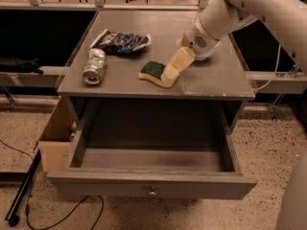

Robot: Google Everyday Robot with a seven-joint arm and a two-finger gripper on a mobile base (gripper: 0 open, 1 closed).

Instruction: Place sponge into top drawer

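Note:
The sponge (pixel 154 71), dark green face up over pale yellow foam, lies on the grey table top (pixel 211 78) near the front middle. My gripper (pixel 170 72) reaches down from the upper right on the white arm; its tan fingers (pixel 176 63) sit over the sponge's right end, touching or just above it. The top drawer (pixel 151 186) is pulled fully open below the table, its inside bare, with a small round knob (pixel 152 193) on its front.
A dented can (pixel 94 66) lies on its side at the table's left. A blue-and-white foil snack bag (pixel 121 41) lies behind it. A cardboard box (pixel 56 137) stands on the floor left of the drawer, with a cable (pixel 57 219) beside it.

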